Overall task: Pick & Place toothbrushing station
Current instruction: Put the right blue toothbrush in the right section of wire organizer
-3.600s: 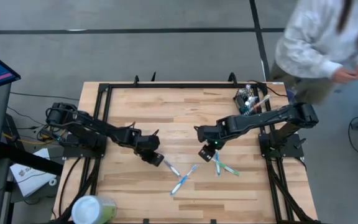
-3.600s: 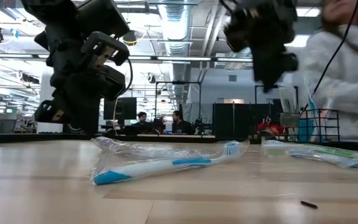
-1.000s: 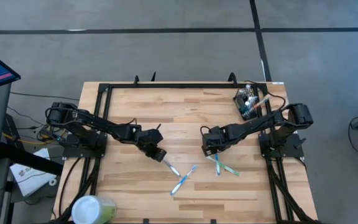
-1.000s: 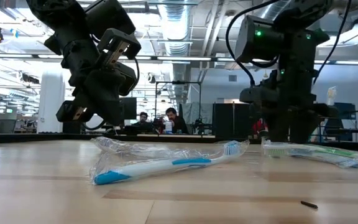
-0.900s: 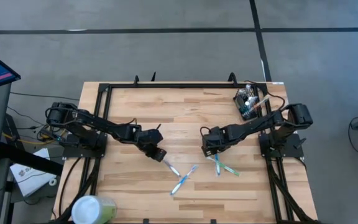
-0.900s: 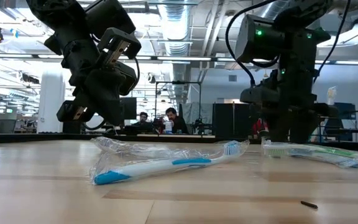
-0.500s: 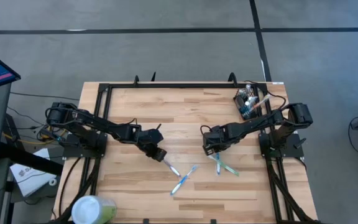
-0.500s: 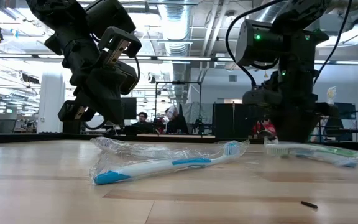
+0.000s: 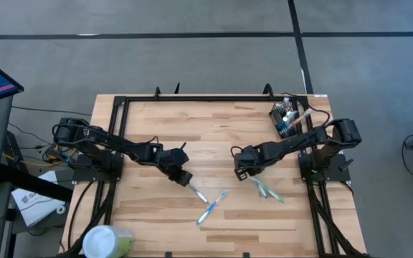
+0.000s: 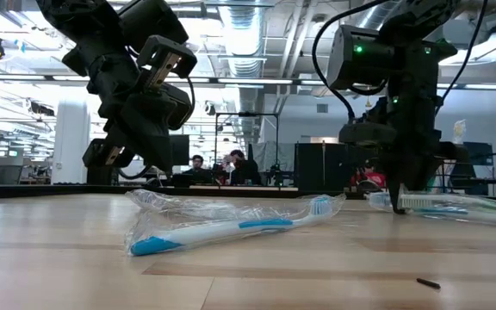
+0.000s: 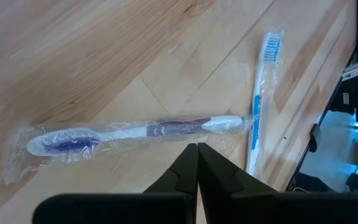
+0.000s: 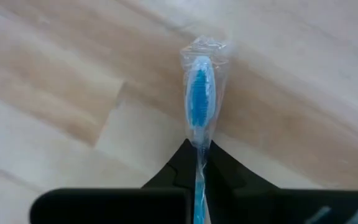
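Two arms reach in over the wooden surface (image 9: pixel 156 122). Right end effector (image 9: pixel 246 170) is pinched shut on a wrapped blue-bristled toothbrush (image 12: pixel 198 93), its head poking out past the fingers. Left end effector (image 9: pixel 185 180) hangs fully closed and empty just above another wrapped toothbrush (image 11: pixel 123 132) — a blue-and-white one (image 11: pixel 263 99) lies beside it. Toothbrushing station (image 9: pixel 287 116) sits far off at the surface's back right corner.
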Motion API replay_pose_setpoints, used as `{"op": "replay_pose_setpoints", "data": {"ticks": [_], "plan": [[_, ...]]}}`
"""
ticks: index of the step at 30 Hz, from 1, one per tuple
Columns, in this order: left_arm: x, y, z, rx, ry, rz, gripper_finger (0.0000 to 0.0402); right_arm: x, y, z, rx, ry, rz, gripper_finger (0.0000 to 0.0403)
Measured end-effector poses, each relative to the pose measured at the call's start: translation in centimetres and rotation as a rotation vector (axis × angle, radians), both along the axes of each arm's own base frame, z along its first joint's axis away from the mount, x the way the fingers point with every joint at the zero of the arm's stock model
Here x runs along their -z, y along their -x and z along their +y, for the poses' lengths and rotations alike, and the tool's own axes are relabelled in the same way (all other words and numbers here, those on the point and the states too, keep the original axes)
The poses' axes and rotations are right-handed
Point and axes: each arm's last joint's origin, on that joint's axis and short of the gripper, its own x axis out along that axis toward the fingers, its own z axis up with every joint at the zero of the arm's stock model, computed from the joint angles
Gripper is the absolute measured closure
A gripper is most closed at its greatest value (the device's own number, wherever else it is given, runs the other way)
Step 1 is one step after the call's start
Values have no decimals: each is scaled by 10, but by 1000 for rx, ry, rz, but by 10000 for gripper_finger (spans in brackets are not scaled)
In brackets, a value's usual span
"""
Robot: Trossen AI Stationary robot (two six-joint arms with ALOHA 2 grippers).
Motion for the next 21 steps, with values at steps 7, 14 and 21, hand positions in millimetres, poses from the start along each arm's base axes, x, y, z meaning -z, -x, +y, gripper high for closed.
{"op": "replay_pose_setpoints", "data": {"ticks": [7, 14, 21], "plan": [[0, 0, 0, 1, 0, -3, 401, -15, 3, 0, -9, 26, -61, 400], [-1, -1, 0, 0, 0, -11, 401, -43, 13, -5, 6, 105, -149, 401], [-1, -1, 0, 0, 0, -19, 401, -74, 30, -10, 37, 186, -252, 402]]}}
